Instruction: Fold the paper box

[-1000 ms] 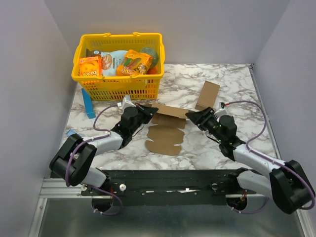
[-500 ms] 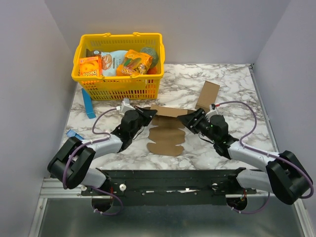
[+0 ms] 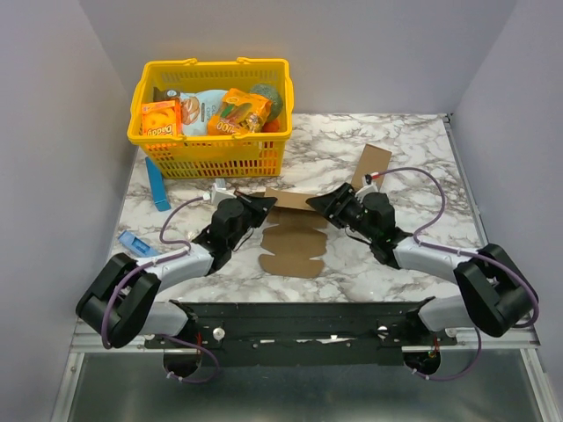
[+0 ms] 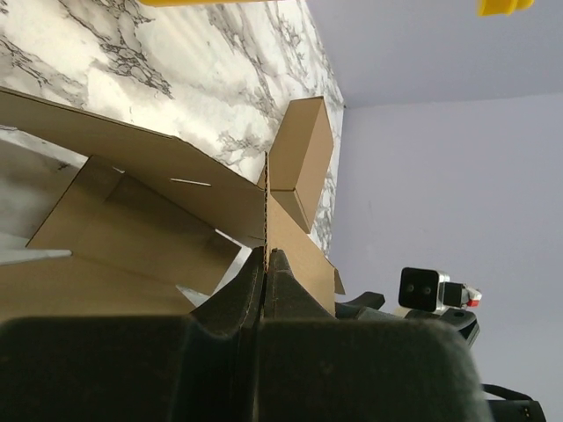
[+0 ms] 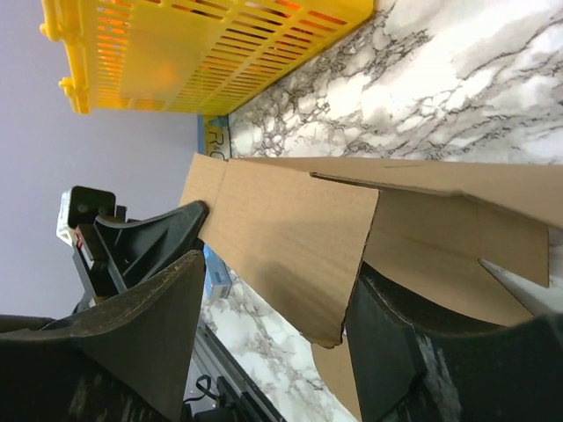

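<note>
2 hands flank the paper box (image 3: 295,246), partly folded on the bench (image 3: 405,149) between them. The left hand (image 3: 266,203) pinches the raised rear flap's left end; the right hand (image 3: 321,204) stands open, straddling its right end, flap running hand to hand.

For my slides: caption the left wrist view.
Left gripper pinches a raised flap of the paper box; a longer brown carton lies on the marble table beyond.

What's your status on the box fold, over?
Left gripper shut on paper box raised panel. Right gripper open, straddling panel's other end. Longer carton lies beyond.
</note>
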